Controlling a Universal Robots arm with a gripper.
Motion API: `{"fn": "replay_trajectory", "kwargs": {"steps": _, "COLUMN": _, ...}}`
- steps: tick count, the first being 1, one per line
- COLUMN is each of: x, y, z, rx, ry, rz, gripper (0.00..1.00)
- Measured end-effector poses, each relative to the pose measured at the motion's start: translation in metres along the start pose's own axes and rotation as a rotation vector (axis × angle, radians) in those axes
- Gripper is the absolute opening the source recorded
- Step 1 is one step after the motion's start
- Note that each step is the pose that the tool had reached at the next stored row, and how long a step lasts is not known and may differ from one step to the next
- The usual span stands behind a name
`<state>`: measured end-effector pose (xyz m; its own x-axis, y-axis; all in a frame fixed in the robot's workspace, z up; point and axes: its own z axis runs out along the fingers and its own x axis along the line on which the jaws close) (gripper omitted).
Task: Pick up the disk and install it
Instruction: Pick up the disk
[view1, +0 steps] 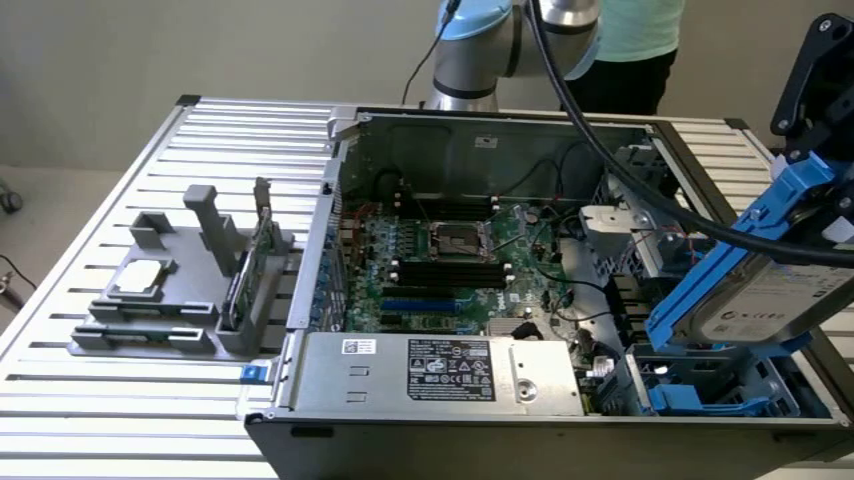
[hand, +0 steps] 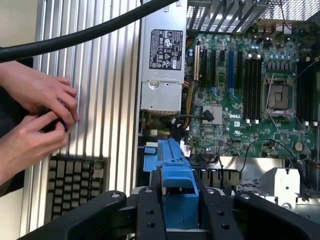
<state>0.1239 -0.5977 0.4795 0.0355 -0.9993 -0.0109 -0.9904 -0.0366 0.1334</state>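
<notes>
Tool (hand: 178, 202) fingers sat closest to the lens, closed partway and clamped on the blue carrier of the disk (view1: 765, 300). Disk hung clear of the table (view1: 134, 420), over the open computer case (view1: 454, 140) at the exterior view's right. Long axis slanted: upper end in the tool, lower end pointing down at the drive bay (view1: 707, 385) just beneath. Judged that the disk's tilt against the bay opening was what mattered. Person's hands (hand: 37, 92) were busy over the table beside the case.
</notes>
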Motion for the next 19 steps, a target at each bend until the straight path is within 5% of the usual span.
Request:
{"fn": "replay_trajectory", "kwargs": {"steps": 8, "x": 0.001, "y": -0.0041, "z": 0.0079, "rx": 0.0255, "ry": 0.0011, "rz": -0.001, "gripper": 0.33}}
{"fn": "replay_trajectory", "kwargs": {"steps": 14, "x": 0.001, "y": -0.0054, "z": 0.0185, "rx": 0.0342, "ry": 0.0016, "rz": -0.001, "gripper": 0.33}}
{"fn": "replay_trajectory", "kwargs": {"steps": 19, "x": 0.0, "y": -0.0065, "z": 0.0268, "rx": 0.0352, "ry": 0.0005, "rz": -0.001, "gripper": 0.33}}
